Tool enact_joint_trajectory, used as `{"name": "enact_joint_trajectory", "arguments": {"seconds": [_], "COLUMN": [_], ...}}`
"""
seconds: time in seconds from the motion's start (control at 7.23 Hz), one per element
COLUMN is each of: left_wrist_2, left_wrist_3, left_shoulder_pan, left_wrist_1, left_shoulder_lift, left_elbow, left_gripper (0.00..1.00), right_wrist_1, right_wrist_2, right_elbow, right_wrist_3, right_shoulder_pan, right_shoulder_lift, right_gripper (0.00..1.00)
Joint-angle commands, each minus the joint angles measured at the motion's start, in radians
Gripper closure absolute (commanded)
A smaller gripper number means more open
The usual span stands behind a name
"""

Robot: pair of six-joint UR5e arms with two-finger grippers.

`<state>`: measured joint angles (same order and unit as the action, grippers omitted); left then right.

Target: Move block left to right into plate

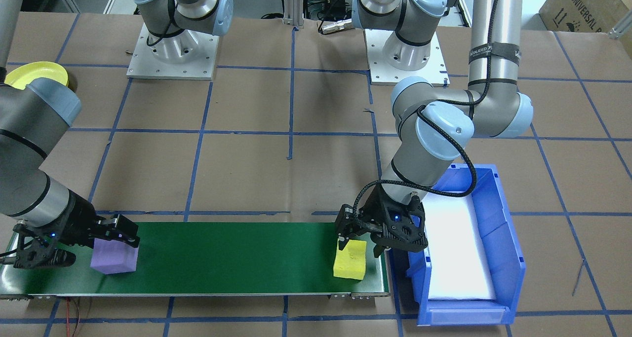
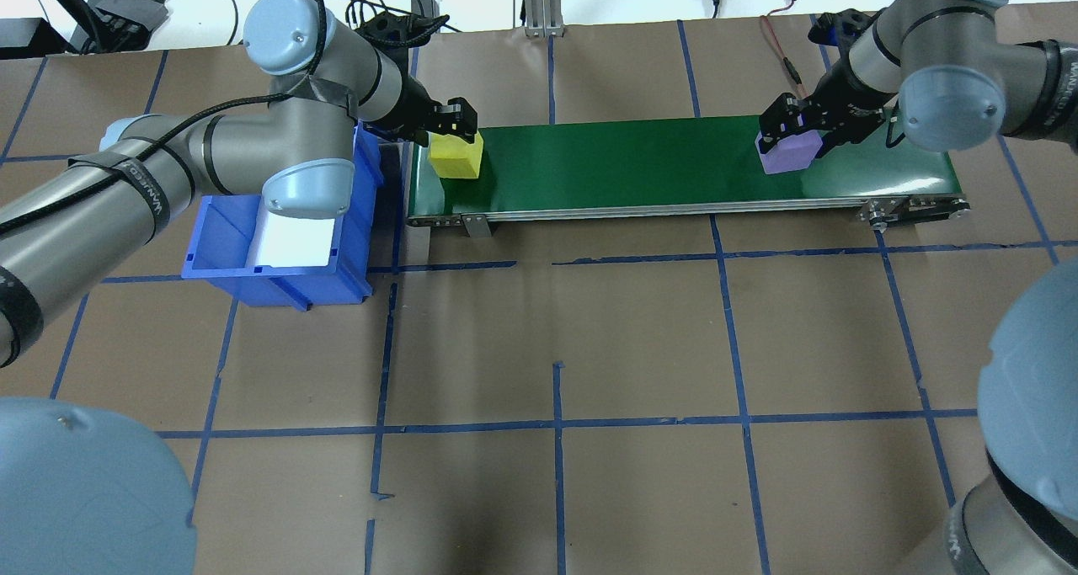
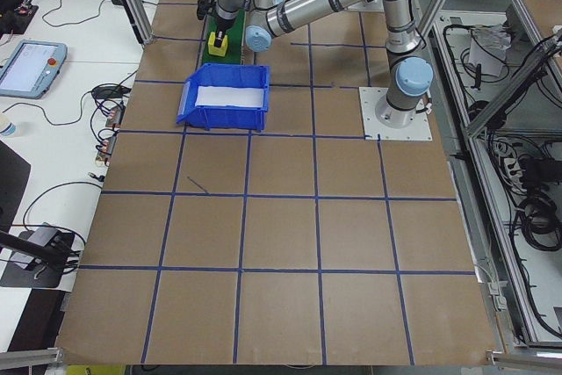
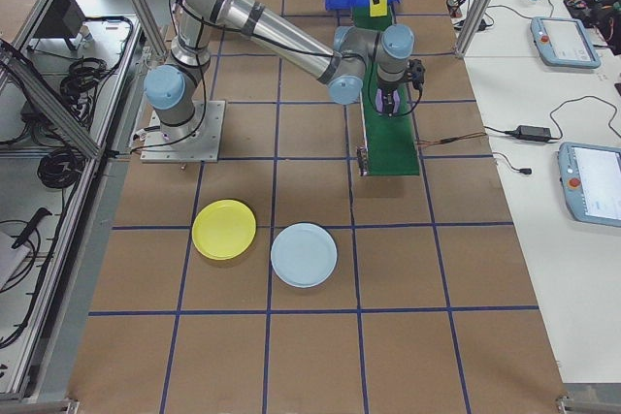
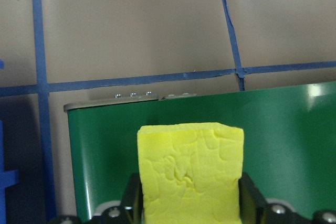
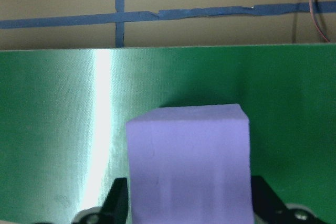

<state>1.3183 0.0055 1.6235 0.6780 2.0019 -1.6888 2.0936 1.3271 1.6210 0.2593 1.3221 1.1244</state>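
A yellow block sits at the end of the green belt beside the blue bin. My left gripper is over it, and in the left wrist view its fingers press both sides of the yellow block. At the belt's other end a purple block rests on the belt with my right gripper shut on it. The purple block fills the space between that gripper's fingers. A yellow plate and a light blue plate lie on the table beyond the right arm's base.
A blue bin with a white lining stands against the belt's end on my left side. The belt's metal frame runs along its near edge. Red wires trail behind the belt near the right arm.
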Motion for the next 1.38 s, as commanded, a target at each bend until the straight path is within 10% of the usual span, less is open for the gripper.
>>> {"name": "enact_joint_trajectory", "arguments": {"seconds": [0.0,0.14,0.41,1.11,1.24], "left_wrist_2": [0.022,0.107,0.269,0.299,0.3], "left_wrist_3": [0.002,0.014,0.027,0.022,0.016], "left_shoulder_pan": [-0.002,-0.007,-0.017,-0.088,-0.088], "left_wrist_1": [0.02,0.173,0.548,0.799,0.799], "left_shoulder_lift": [-0.035,-0.123,-0.305,-0.463,-0.465], "left_elbow": [0.018,0.026,0.04,0.044,0.043], "left_gripper": [0.0,0.0,0.0,0.0,0.0], "right_wrist_1": [0.0,0.017,0.007,-0.009,-0.006], "right_wrist_2": [0.082,0.203,0.262,0.256,0.253], "right_elbow": [-0.012,-0.013,-0.004,0.161,0.195], "right_wrist_3": [0.039,0.172,0.437,1.011,1.038], "right_shoulder_pan": [-0.021,-0.035,-0.224,-0.78,-0.849], "right_shoulder_lift": [0.003,0.003,0.078,0.109,0.109], "right_gripper": [0.77,0.84,0.84,0.73,0.5]}}
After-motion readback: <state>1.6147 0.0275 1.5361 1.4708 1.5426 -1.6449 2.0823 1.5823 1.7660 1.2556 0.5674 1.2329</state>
